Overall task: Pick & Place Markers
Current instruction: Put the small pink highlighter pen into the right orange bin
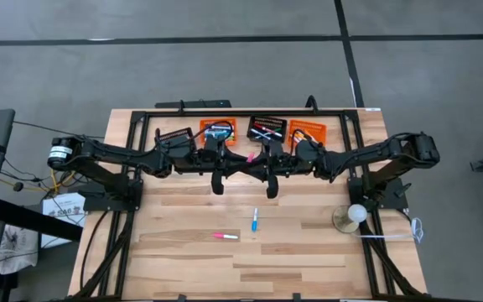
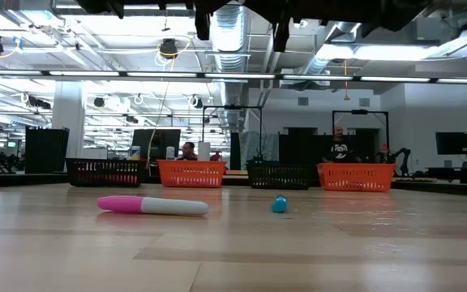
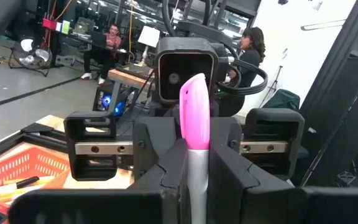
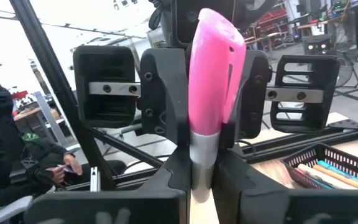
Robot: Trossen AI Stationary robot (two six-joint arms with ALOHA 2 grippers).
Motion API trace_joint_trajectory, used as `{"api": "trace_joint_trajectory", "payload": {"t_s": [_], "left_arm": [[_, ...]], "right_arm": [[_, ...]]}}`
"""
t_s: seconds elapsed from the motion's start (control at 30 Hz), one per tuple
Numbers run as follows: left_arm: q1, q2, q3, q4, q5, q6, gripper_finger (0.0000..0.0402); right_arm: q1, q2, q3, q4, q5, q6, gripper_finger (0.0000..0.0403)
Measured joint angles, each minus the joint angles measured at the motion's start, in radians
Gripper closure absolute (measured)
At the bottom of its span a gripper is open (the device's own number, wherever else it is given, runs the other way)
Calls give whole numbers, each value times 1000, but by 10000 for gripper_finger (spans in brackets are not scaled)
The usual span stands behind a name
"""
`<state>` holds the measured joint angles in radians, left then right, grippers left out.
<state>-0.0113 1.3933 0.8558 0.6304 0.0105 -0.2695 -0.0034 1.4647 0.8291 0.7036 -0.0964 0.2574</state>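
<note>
Your two arms reach inward and meet nose to nose above mid-table, near the baskets (image 1: 267,128). Both the left gripper (image 1: 243,158) and right gripper (image 1: 258,158) are clamped on one pink marker (image 1: 251,157), held between them.
</note>
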Motion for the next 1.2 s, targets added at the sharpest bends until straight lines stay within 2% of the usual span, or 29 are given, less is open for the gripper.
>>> {"api": "trace_joint_trajectory", "payload": {"t_s": [0.3,0.57,0.93,1.2], "left_arm": [[0,1,0,-3,-9,2,335],[0,1,0,-4,-9,3,283],[1,1,0,-3,17,3,181],[10,-35,-2,-59,24,32,150]], "right_arm": [[-27,0,0,-8,-61,39,377],[-28,0,0,-16,-61,44,377],[-51,0,0,-43,-63,50,377],[-58,-1,0,-101,-62,58,377]]}}
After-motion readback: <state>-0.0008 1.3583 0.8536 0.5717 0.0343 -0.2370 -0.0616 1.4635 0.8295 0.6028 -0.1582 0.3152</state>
